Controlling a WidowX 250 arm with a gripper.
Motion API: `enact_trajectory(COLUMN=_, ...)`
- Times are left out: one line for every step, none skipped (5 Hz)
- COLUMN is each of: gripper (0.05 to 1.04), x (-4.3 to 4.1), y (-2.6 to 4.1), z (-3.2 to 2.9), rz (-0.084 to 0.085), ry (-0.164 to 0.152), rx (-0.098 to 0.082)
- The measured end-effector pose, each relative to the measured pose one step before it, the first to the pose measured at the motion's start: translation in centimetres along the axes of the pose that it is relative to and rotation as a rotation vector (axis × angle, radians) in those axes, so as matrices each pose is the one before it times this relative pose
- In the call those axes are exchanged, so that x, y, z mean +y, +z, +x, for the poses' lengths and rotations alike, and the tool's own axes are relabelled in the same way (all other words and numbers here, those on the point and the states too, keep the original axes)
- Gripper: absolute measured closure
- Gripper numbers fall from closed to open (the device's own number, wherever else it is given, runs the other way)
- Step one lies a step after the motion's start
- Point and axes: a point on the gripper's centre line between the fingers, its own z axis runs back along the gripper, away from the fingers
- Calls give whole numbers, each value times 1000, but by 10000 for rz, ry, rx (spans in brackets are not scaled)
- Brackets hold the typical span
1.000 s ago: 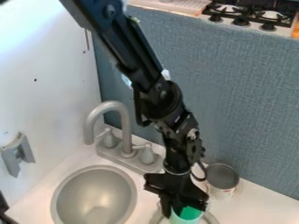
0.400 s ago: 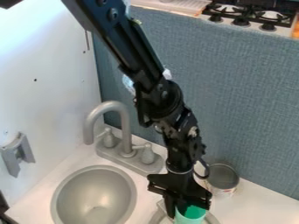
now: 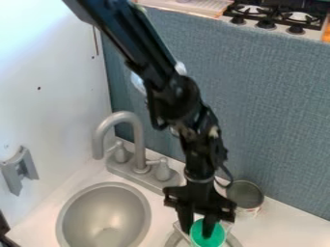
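The pincer (image 3: 197, 229) stands apart, one finger inside the green cup (image 3: 217, 236) on the near side, the other by its left rim; keeping the wall centred between them would limit tipping.

We see a white wall (image 3: 58, 111) on the left, bright with glare at its top, meeting a blue-grey textured panel (image 3: 264, 106). Below, we have a white counter (image 3: 293, 229) with a round grey sink (image 3: 103, 212) and curved tap (image 3: 138, 137). Beyond the panel, a black-topped stove (image 3: 274, 18) shows.
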Motion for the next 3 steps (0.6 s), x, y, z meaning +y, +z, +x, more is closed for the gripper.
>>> enact_trajectory(gripper=147, x=428, y=2592, z=424, rz=116, ry=275, rx=-490)
enact_trajectory(gripper=75, x=-333, y=3190, z=195, rz=212, ry=-92, rx=-589)
enact_trajectory(gripper=81, x=-1789, y=2210, z=1315, rz=360, ry=-1091, rx=-571)
